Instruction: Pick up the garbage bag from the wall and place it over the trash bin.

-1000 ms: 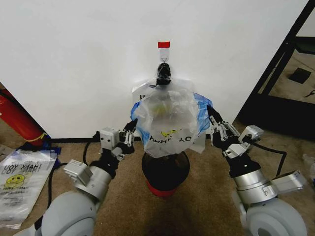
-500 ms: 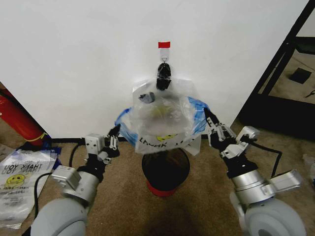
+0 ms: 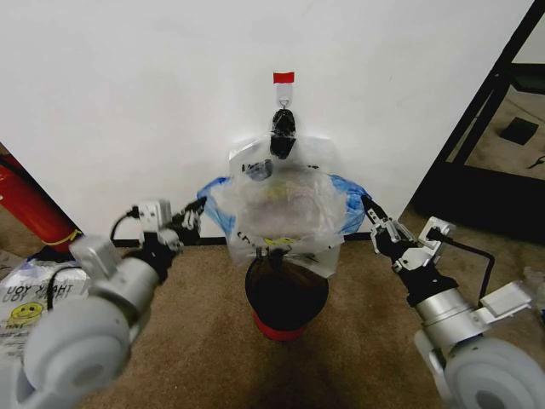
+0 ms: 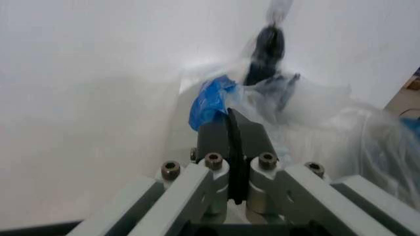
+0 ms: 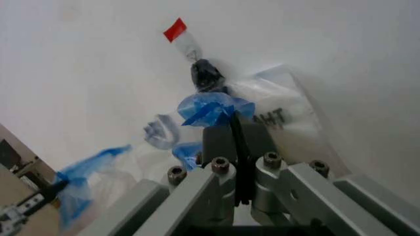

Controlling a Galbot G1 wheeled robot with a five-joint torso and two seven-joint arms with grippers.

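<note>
Since a second ago both arms have swung outward, spreading the garbage bag wider above the trash bin. Its lower edge now hangs just over the bin's rim. The left gripper is clamped on the bag's blue left edge, and the right gripper pinches the blue right edge (both wrist views show the fingers closed on plastic). A separate printed bag hangs from the black hook on the wall, below the red tape strip. A red cylinder and another printed bag lie on the floor, clear to the left.
</note>
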